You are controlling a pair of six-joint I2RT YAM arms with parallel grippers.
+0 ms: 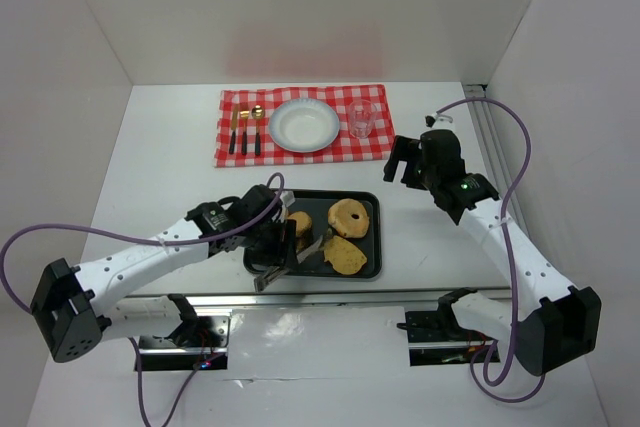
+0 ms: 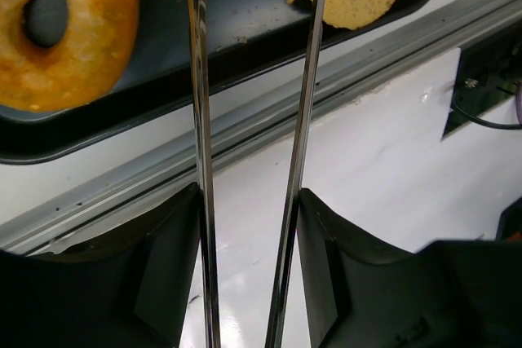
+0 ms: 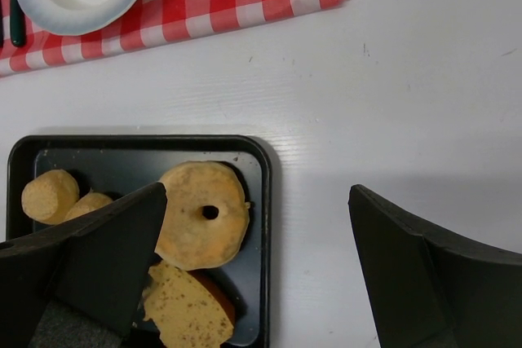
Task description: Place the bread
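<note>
No readable text or labels.

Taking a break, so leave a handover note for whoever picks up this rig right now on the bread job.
Left end effector: closed on the tongs, whose blades reach into the black tray between the bagel and the flat slice; no bread visibly gripped.
Right end effector: open, empty, above the table right of the tray.
Bread: bagel, slice and small rolls all in the tray.
Done: tongs in hand.
Left: grip a piece and place it, probably on the empty plate.
</note>
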